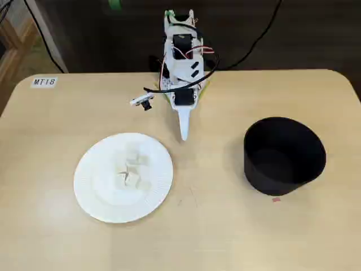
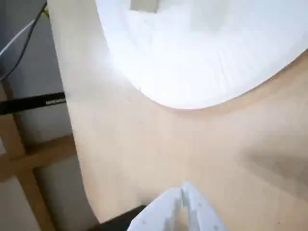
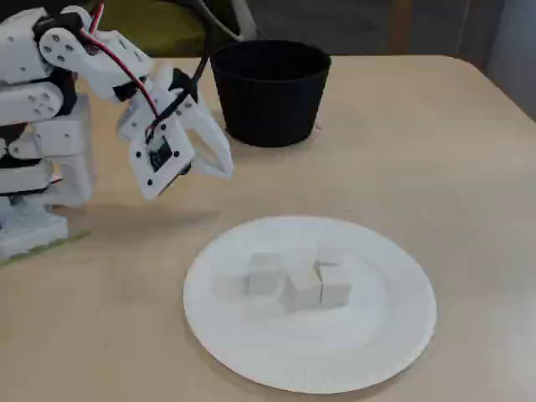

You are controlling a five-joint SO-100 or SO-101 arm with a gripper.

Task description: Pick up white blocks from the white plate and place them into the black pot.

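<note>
The task looks barely begun, if begun at all. The white blocks [image 3: 300, 280] sit in a small cluster near the middle of the white plate [image 1: 93, 195], several of them touching one another; their exact count is hard to make out against the white surface. The plate lies toward the near-left part of the table [image 1: 197, 237] in a fixed view. The black pot [image 1: 284, 155] stands well apart from it, toward the right edge in that same view, and what shows of its inside is plain dark, with no block visible in it.

The gripper [image 1: 183, 134] hangs low over the table's middle, nearer the far edge where the arm's base stands, between plate and pot and touching neither. Its fingers [image 2: 195, 204] are pressed together with nothing between them, which the wrist view shows most plainly, along with the plate's ribbed rim just ahead.

So everything seems left to do: reach over the plate, spread the fingers, take one block, carry it across to the pot, release, and repeat for each remaining block.
</note>
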